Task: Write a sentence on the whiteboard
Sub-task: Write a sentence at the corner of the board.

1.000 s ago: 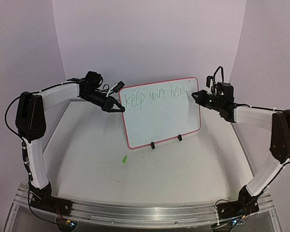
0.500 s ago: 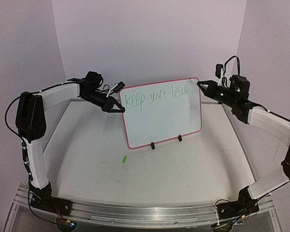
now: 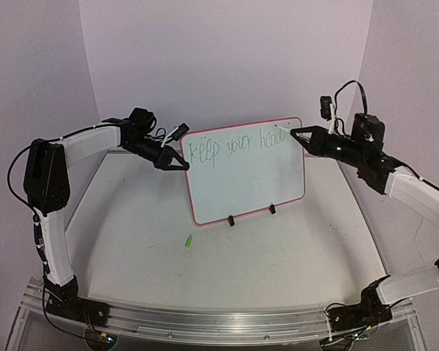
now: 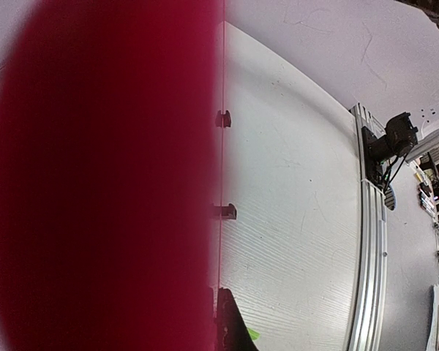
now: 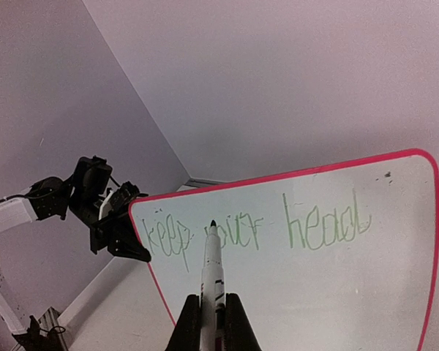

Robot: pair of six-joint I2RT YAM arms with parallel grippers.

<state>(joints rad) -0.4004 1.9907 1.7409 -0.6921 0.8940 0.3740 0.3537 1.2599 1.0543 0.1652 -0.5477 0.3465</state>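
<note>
**Whiteboard (image 3: 245, 172) stands tilted back on its clip feet, mid-table (image 3: 132, 241), with "keep your head" in green along its top.**
Your left gripper (image 3: 177, 162) looks pinched on the left rim; use it as the brace. Your right gripper (image 5: 212, 303) is closed around the marker (image 5: 211, 267), tip near the end of "head"; contact unclear. Little room remains rightward, so drop a line and press lightly.

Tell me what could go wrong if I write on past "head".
The whiteboard stands only on two clip feet, with the left tool at its left edge; pressing the marker near the right corner could twist or tip it. Little room is left after "head", so the right tool may run the marker off the rim.
</note>
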